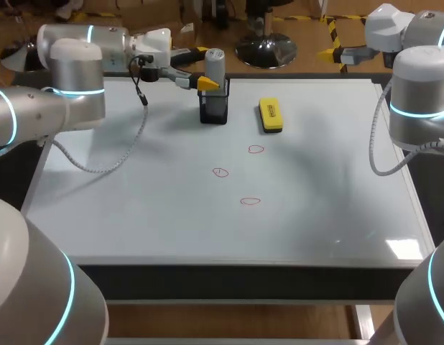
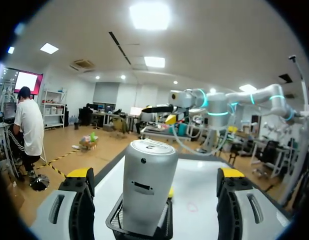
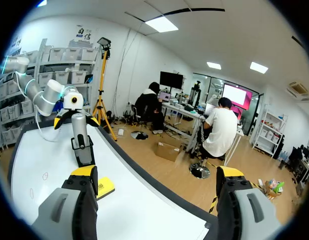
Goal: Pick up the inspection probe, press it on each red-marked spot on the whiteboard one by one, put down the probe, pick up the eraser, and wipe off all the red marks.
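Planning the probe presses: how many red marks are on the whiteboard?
3. One red mark lies just in front of the eraser, a second further left, a third nearest the front edge. None looks hidden.

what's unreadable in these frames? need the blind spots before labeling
- probe lower end: sunk in the black holder, hidden in every view.
- eraser: in the left wrist view only a sliver shows past the probe and holder.
- red marks: the left wrist view shows just one; in the right wrist view they are too small to judge shape.
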Robot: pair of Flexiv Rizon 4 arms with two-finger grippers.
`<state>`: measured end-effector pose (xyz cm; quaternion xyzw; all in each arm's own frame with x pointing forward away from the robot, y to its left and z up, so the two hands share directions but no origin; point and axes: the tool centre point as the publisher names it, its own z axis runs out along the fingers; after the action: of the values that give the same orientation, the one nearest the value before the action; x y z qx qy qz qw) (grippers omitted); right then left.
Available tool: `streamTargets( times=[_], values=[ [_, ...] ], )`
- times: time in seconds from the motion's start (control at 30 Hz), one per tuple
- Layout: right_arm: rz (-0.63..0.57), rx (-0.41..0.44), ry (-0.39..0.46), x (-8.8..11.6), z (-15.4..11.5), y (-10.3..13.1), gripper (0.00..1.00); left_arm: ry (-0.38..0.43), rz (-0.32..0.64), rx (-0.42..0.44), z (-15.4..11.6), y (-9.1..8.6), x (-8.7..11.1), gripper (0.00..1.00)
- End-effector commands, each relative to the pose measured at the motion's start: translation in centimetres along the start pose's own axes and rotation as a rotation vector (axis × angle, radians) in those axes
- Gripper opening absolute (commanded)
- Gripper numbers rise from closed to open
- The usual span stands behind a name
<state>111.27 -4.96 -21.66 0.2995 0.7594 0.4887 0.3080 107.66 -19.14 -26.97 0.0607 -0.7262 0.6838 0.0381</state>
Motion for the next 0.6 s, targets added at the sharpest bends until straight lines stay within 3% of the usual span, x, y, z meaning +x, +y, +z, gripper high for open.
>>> streamTargets(
  times=[0.03,0.6],
  values=[
    [0.0,0.001,0.001,-0.06,0.03,0.0,1.0,0.004,-0.001,0.004,1.03,0.5,-0.74,1.0],
    [0.0,0.001,0.001,-0.06,0.03,0.0,1.0,-0.008,-0.003,-0.004,1.51,0.89,-1.68,1.0]
  ],
)
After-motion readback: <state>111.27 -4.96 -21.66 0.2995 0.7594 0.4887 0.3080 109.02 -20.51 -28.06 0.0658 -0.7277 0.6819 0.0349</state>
